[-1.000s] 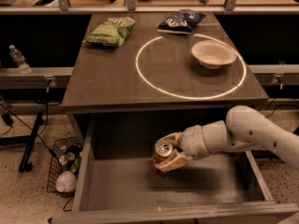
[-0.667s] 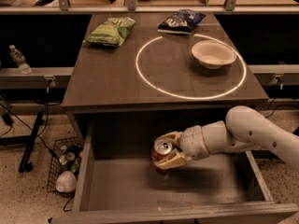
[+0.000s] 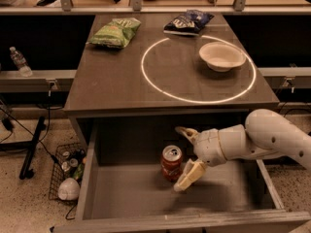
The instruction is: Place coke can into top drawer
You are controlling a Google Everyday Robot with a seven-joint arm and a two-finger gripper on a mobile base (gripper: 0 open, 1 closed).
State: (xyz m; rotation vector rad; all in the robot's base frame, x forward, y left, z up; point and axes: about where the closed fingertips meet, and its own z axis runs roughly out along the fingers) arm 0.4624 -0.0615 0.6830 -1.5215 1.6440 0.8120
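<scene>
Inside the top drawer point(image 3: 131, 195), the coke can point(image 3: 171, 163) stands upright beside the hand point(image 3: 187, 154), fingers point(image 3: 190, 174) spread wide.

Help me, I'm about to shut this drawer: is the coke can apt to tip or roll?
The can stands upright, taller than wide, in the flat-floored drawer, so a jolt might tip it. Once down, its round side would likely roll. The gripper, open beside it, isn't clamping it.

no legible text, even on the coke can point(image 3: 171, 164) by the jaws.
</scene>
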